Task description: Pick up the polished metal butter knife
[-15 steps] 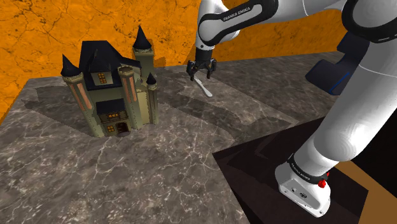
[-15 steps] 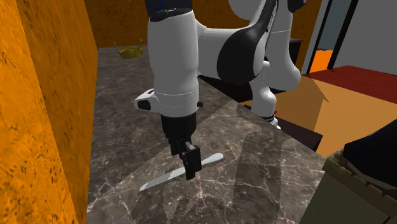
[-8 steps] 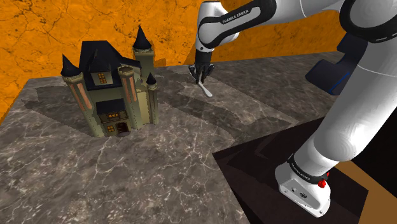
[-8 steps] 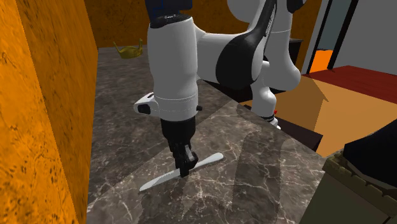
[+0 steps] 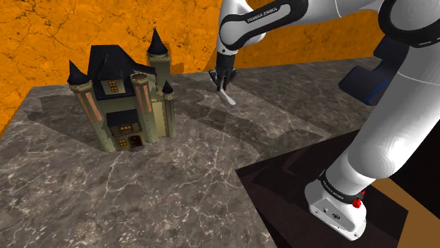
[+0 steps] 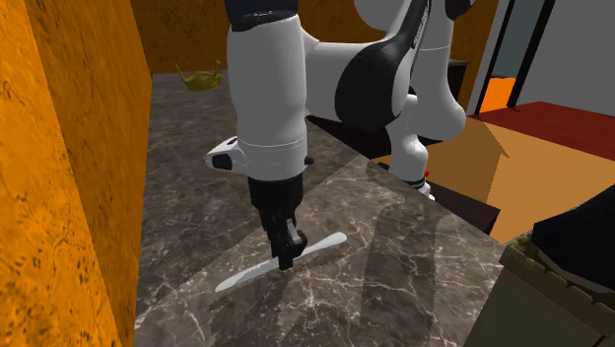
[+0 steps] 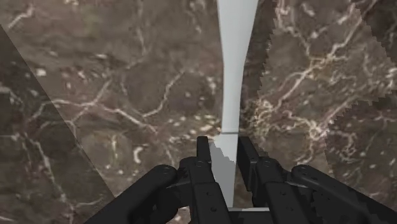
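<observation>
In the shoulder view your hand (image 5: 223,86) is low at the far side of the dark marble table (image 5: 176,176), close to the orange wall (image 5: 84,28), and the pale grey butter knife (image 5: 228,98) pokes out from under it towards the stand (image 5: 296,176). A toy castle (image 5: 123,91) stands on the table well apart from the knife, on this view's left. In the second exterior view the hand (image 6: 287,261) points straight down onto the middle of the knife (image 6: 320,243), whose two ends stick out on either side of the black fingers (image 6: 289,244). You cannot tell here whether the blade touches the marble. A small yellow object (image 6: 202,77) lies far back by the wall. In the wrist view the hand (image 7: 224,151) is narrowed onto the knife (image 7: 232,76): the fingers stand on either side of its narrow edges, with a gap still showing, and the rest of it runs straight away from the hand over the veined marble.
</observation>
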### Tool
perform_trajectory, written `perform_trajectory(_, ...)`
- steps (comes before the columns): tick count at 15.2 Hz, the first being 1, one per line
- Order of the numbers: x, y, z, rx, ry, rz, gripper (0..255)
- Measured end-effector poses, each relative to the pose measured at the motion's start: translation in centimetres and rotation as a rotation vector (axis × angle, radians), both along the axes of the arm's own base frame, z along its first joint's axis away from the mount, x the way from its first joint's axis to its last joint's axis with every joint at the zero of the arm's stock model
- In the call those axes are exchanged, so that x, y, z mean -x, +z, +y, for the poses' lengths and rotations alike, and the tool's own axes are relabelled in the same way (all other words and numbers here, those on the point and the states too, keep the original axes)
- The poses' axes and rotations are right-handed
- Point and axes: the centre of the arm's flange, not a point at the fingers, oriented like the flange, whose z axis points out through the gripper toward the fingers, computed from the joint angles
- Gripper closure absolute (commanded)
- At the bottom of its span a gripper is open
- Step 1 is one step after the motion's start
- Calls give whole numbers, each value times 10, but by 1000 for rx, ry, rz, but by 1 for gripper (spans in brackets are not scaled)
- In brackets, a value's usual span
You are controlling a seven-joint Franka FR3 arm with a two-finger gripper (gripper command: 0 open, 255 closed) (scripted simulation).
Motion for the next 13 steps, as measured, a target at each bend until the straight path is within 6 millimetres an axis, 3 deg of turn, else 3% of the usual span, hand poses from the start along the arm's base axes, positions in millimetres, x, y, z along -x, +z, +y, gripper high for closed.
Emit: perform_trajectory(13,0,66,-1,0,0,0,255)
